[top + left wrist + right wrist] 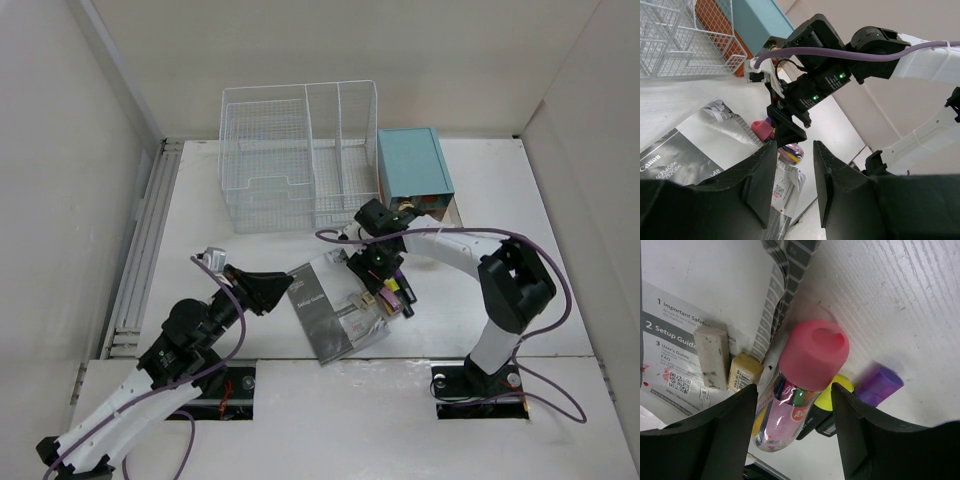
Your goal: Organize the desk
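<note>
While straddling the pink-capped bottle (812, 357) with right gripper (792, 402) jaws wide, risks shoving the packed highlighters (840, 390) aside on closing. Narrow and empty at the left gripper (793, 152).

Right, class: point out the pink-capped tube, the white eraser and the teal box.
pink-capped tube (813, 354): right wrist view, on its cap.
white eraser (712, 357): right wrist view, middle of its face.
teal box (413, 160): top external view, middle of its top.

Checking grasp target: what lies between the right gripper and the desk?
A pink-capped tube, in the right wrist view, beside a yellow marker and a purple marker; the right gripper straddles it, open.
</note>
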You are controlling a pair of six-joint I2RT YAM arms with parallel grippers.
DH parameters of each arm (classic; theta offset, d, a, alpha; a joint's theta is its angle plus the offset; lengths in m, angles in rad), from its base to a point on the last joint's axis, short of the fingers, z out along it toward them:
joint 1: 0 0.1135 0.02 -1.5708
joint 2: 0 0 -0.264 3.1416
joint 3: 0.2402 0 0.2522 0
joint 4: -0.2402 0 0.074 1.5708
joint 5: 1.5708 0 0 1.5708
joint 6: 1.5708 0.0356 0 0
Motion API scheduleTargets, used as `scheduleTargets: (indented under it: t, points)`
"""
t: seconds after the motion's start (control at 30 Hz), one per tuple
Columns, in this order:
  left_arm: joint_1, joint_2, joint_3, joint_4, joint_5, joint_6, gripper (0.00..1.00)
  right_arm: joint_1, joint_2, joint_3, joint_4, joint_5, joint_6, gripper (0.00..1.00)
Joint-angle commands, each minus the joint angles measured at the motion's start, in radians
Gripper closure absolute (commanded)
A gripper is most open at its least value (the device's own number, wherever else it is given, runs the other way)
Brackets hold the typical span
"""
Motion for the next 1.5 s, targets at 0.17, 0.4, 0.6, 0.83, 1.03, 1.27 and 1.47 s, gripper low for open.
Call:
scheduleTargets:
  t: [0.17, 0.4, 0.6, 0.83, 1.03, 1.27, 1.47]
  points:
    - [-0.005, -0.025, 0.026, 0.015, -0.011, 0.019, 0.68, 0.01, 0.057, 0.032, 0.025, 0.054, 0.045, 0.33]
    - [-0.005, -0.044, 0.026, 0.006, -0.011, 0.019, 0.68, 0.001, 0.114, 0.07, 0.035, 0.077, 0.054, 0.31]
    - [-0.005, -0.044, 0.026, 0.006, -0.011, 0.019, 0.68, 0.001, 0.163, 0.121, 0.012, 0.086, 0.043, 0.39]
    - [-0.005, -0.053, 0.026, 0.006, -0.011, 0.019, 0.68, 0.001, 0.105, 0.095, -0.01, 0.063, 0.025, 0.86]
    - [-0.005, -0.035, 0.026, 0.006, -0.011, 0.019, 0.68, 0.001, -0.019, 0.142, -0.056, 0.002, -0.043, 0.94]
    - [-0.005, -0.015, 0.036, 0.015, -0.011, 0.019, 0.7, -0.038, -0.144, 0.337, -0.179, -0.248, -0.276, 1.0]
    - [-0.005, -0.004, 0.045, 0.006, -0.002, 0.019, 0.7, -0.206, -0.225, 0.434, -0.219, -0.475, -0.492, 1.0]
